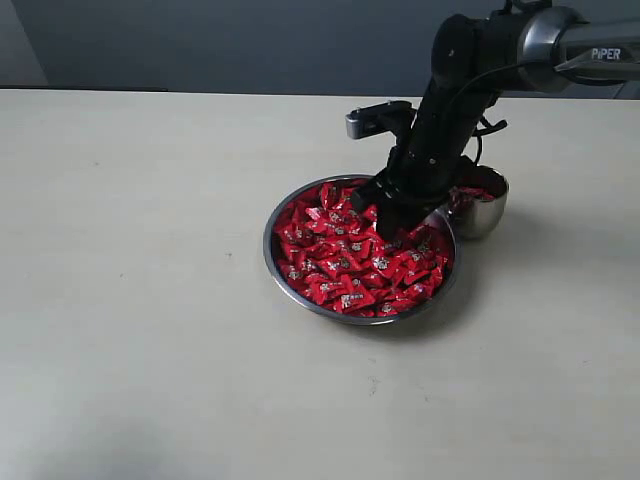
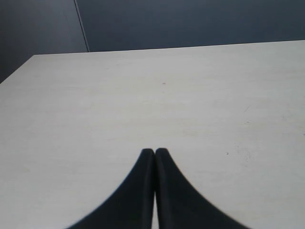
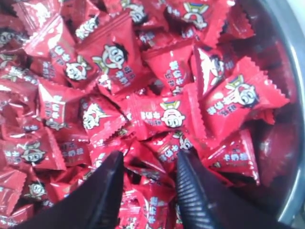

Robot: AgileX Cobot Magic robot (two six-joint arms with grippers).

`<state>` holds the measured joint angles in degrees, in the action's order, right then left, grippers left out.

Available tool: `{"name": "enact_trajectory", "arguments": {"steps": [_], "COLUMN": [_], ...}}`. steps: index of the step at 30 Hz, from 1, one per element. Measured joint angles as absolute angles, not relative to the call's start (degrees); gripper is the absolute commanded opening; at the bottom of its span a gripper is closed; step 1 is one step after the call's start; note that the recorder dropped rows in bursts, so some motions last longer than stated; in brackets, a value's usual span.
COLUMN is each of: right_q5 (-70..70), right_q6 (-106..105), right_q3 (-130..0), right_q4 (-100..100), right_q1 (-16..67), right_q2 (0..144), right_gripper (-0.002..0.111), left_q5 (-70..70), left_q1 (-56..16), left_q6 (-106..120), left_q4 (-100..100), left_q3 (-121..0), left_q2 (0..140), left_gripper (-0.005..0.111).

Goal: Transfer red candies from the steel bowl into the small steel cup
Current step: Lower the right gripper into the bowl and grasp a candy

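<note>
We note the steel bowl [image 1: 270,250] sitting on the pale table [image 1: 140,300], a little right of centre, heaped nearly to its rim with red candies [image 1: 335,265] in shiny wrappers. The small steel cup [image 1: 488,215] stands just beside the bowl's far right rim; we cannot tell whether the two touch, since the arm covers part of the cup. Some red shows inside the cup. The right end effector [image 3: 150,160] points down into the right side of the bowl. Its two black fingers are spread apart, the tips sunk among the wrappers with candies lying in the gap; we see none clamped. The left end effector [image 2: 154,152] hangs over bare table with its fingers pressed together, nothing between them. It does not show in the exterior view.
</note>
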<state>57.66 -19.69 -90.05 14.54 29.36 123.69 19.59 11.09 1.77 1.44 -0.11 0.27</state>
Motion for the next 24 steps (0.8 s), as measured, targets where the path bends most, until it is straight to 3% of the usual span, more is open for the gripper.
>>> {"name": "enact_trajectory", "arguments": {"steps": [4, 7, 12, 14, 24], "right_q5": [58.6, 58.8, 58.8, 58.8, 58.9], "right_q6": [-19.7, -19.8, -20.3, -20.3, -20.5], "right_q3": [-90.1, -90.1, -90.1, -90.1, -90.1], "right_q4": [14.5, 14.3, 13.9, 13.9, 13.6], "right_q1": [29.9, 30.5, 31.1, 31.1, 31.1], "right_q2": [123.7, 123.7, 123.7, 123.7, 123.7], "right_gripper": [0.032, 0.012, 0.009, -0.001, -0.001], "left_q5": [19.6, 19.6, 19.6, 19.6, 19.6], "left_q1": [11.1, 11.1, 11.1, 11.1, 11.1], "left_q6": [1.8, 1.8, 1.8, 1.8, 1.8], "left_q4": [1.4, 1.4, 1.4, 1.4, 1.4], "left_q3": [-0.1, -0.1, -0.1, -0.1, -0.1], "left_q2": [0.3, 0.3, 0.3, 0.3, 0.3], "left_gripper": [0.0, 0.0, 0.0, 0.0, 0.0]}}
